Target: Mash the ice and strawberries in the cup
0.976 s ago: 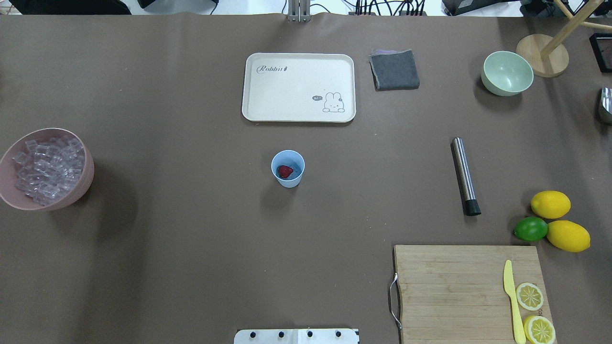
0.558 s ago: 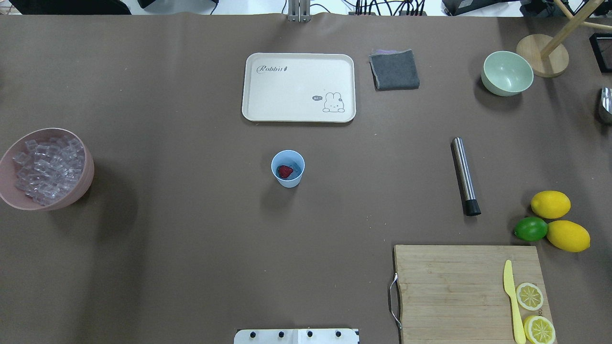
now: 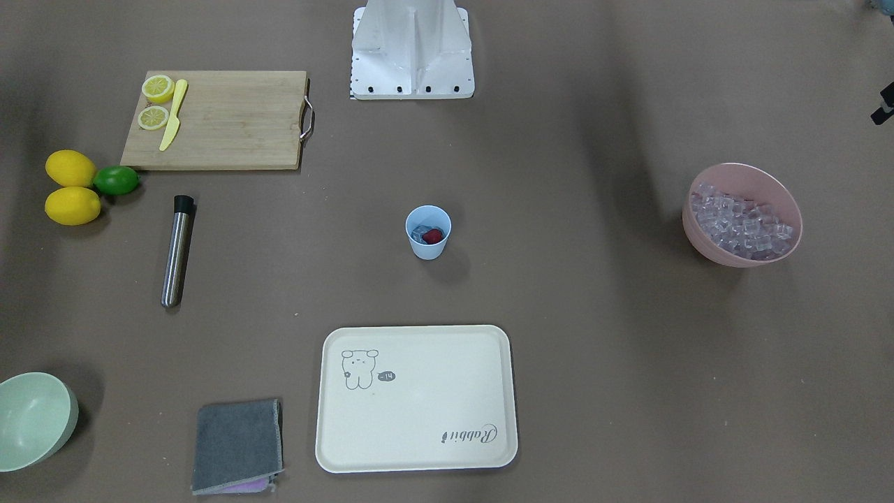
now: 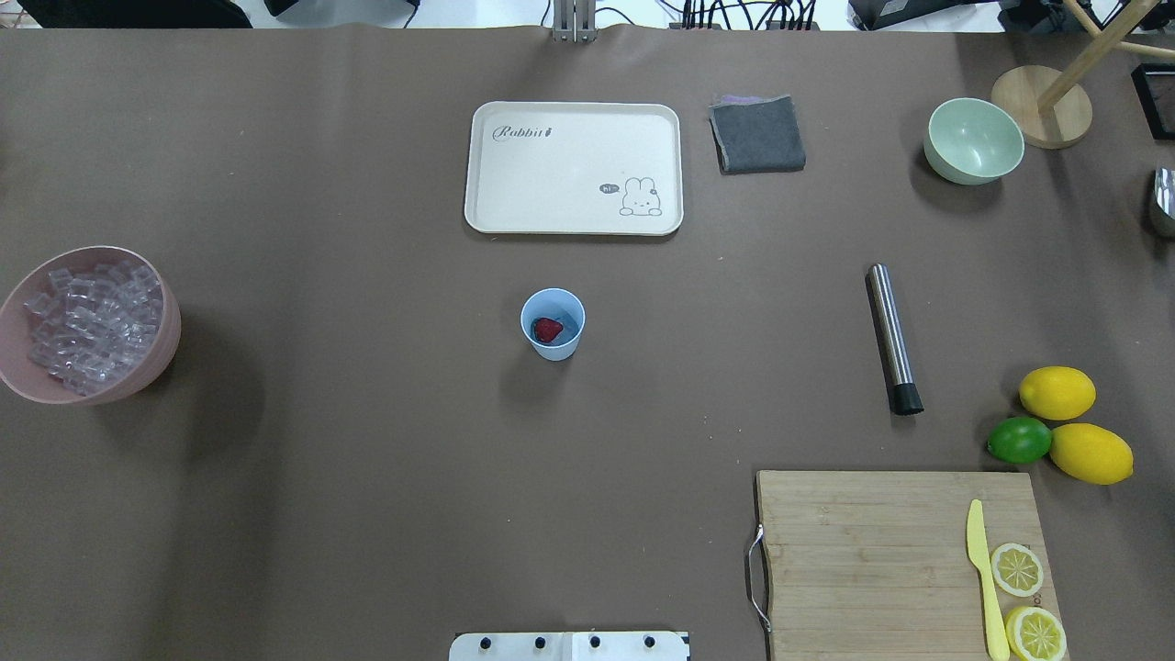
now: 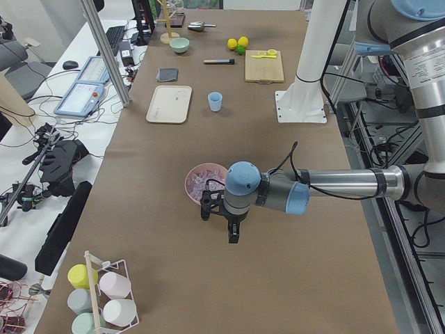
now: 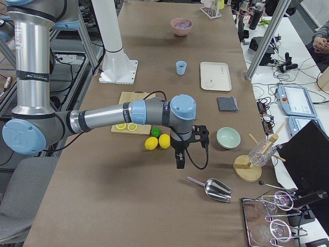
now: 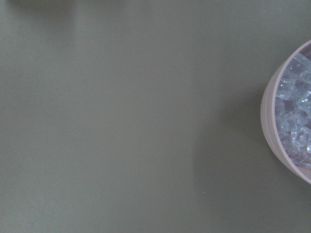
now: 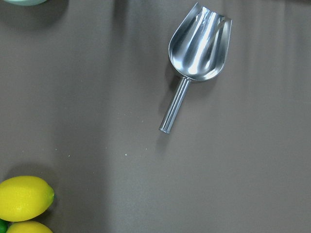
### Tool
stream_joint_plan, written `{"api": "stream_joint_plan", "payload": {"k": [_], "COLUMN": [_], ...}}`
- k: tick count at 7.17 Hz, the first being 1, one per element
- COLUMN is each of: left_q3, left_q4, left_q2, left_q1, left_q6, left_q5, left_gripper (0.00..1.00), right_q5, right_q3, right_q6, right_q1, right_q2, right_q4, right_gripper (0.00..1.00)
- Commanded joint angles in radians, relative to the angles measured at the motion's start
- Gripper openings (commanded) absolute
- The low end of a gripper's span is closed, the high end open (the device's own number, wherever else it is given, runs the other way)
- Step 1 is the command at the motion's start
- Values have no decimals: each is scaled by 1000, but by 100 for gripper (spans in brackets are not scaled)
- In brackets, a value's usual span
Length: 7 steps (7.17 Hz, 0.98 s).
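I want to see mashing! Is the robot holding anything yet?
No, nothing is held: the metal muddler lies on the table, the cup stands alone.

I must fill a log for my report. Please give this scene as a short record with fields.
cup: light blue, upright, mid-table
in cup: strawberry and ice
metal rod: lying on the table, robot's right side
pink bowl: holds more ice, robot's left side
left gripper: beside pink bowl, state unclear
right gripper: near lemons, state unclear

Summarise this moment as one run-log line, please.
cup: upright, holds strawberry and ice | steel rod: lying ungrasped | left gripper, right gripper: away from cup, state unclear
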Motion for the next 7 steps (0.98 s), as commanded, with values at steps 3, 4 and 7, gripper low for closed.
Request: {"api": "stream_joint_plan", "payload": {"k": [3,4,7], "left_q3": [1,1,1], "left_q4": [-2,-2,-2], "left_q2": [0,0,0], "left_q1": [1,1,1], "left_q6": [0,0,0], "left_q5": [0,0,0], "left_gripper": [99,99,99], "right_q5": [-2,-2,2], "right_q3": [1,2,5], "right_q6": [0,-3,-5], "right_q1": [0,0,0], "right_q2": [-2,-2,7], "right_q4": [0,0,0], "right_gripper": [100,100,100]}}
